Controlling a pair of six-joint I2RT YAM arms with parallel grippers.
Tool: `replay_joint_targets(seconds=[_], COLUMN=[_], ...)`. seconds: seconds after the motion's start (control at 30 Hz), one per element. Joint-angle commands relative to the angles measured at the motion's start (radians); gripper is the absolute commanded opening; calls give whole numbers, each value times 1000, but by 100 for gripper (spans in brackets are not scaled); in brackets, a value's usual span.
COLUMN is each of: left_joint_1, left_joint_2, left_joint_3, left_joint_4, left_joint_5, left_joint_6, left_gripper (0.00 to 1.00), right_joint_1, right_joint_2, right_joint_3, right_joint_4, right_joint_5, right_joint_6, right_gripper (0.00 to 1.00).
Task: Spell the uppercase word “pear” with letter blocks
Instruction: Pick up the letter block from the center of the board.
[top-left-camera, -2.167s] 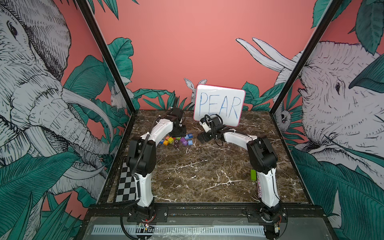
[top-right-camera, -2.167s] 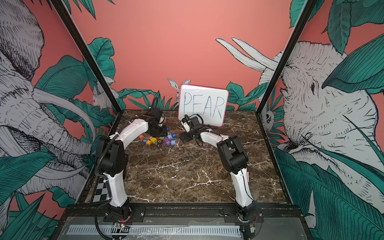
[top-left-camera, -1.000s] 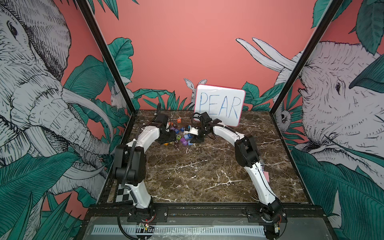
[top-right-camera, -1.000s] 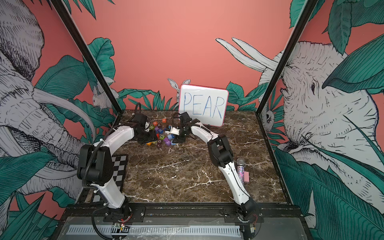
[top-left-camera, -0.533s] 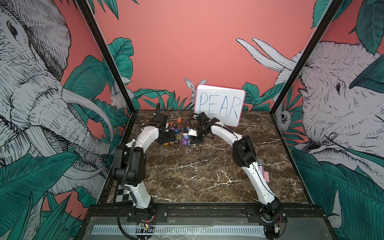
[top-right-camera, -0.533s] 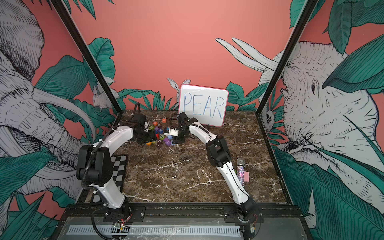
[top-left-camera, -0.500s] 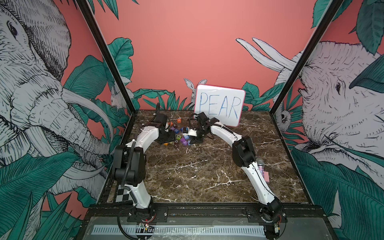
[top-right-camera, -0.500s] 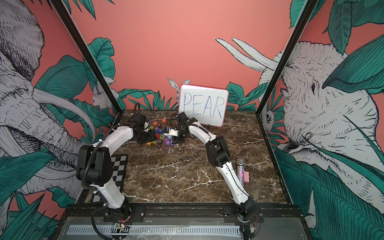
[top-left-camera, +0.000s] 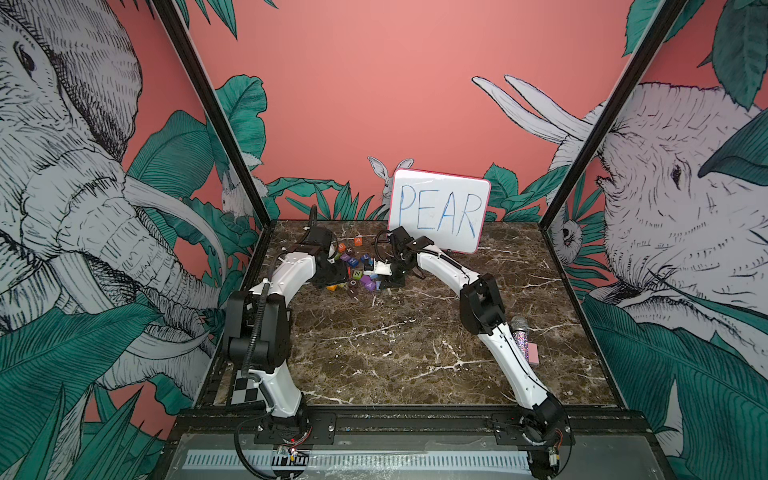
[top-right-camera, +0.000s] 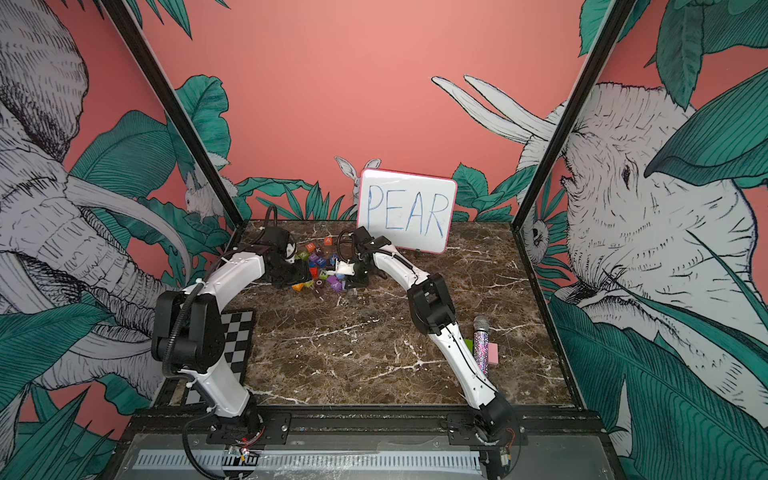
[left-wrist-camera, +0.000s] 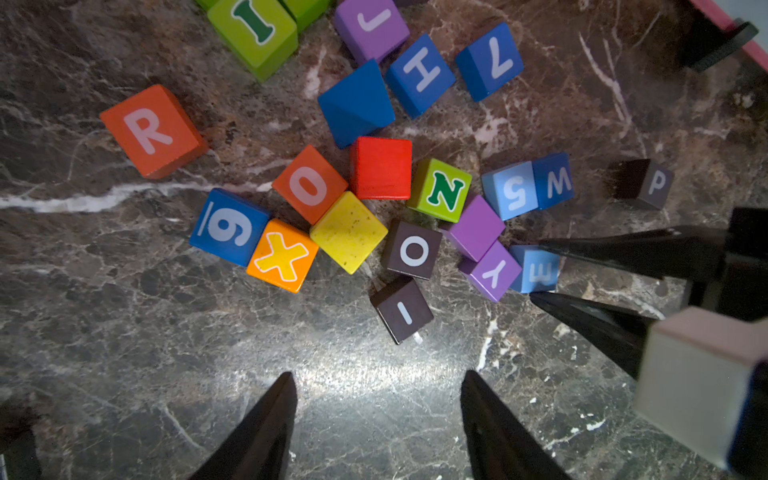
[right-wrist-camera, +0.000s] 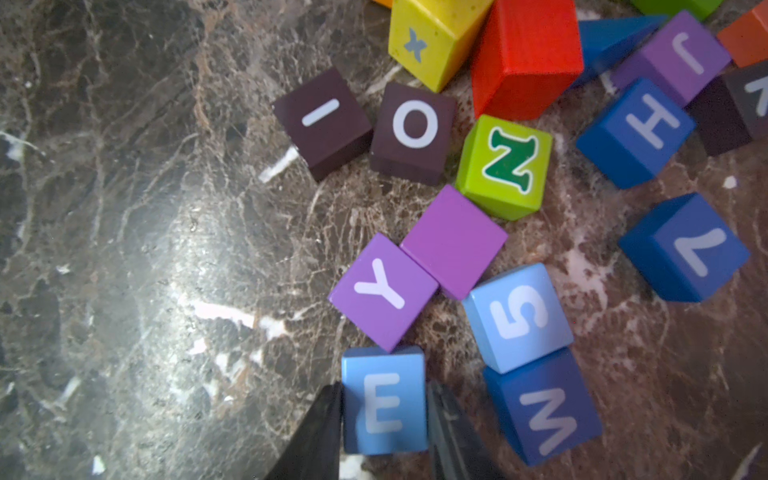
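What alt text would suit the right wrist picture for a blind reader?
The right gripper's two black fingers grip a light blue E block on a marble table. A purple Y block sits beside it, with other coloured blocks beyond.

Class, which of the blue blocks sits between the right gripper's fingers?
The light blue E block, clasped by the right gripper; the 5 block and W block beside it lie outside.

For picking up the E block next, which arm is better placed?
Right. The right arm's fingers flank the light-blue E block, pressed against two opposite sides. The left arm's fingers stand apart over bare marble, touching no block.
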Motion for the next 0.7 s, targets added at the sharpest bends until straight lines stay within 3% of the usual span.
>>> replay_joint_targets(seconds=[0.0,0.23,0.43,0.67], left_joint_1=[9,12,14,14], left_joint_2=[-60,-67,-77,-88], left_joint_3=[-18,-21,-23,-33], left_joint_4=[-4,-5,-11,-12], left_joint_5=[-6,-7,-15,-21], left_joint_6=[8,11,14,15], left_gripper=[65,65,65,65], right_joint_1=[14,23,29,31], right_joint_2=[18,24,32,38], right_joint_3=[22,23,25,39], right_joint_4=[-49,-56,-59,-65], right_joint_5=[10,35,69,71], right_joint_6=[-36,-42,-51,-51], right_gripper=[34,29,38,38])
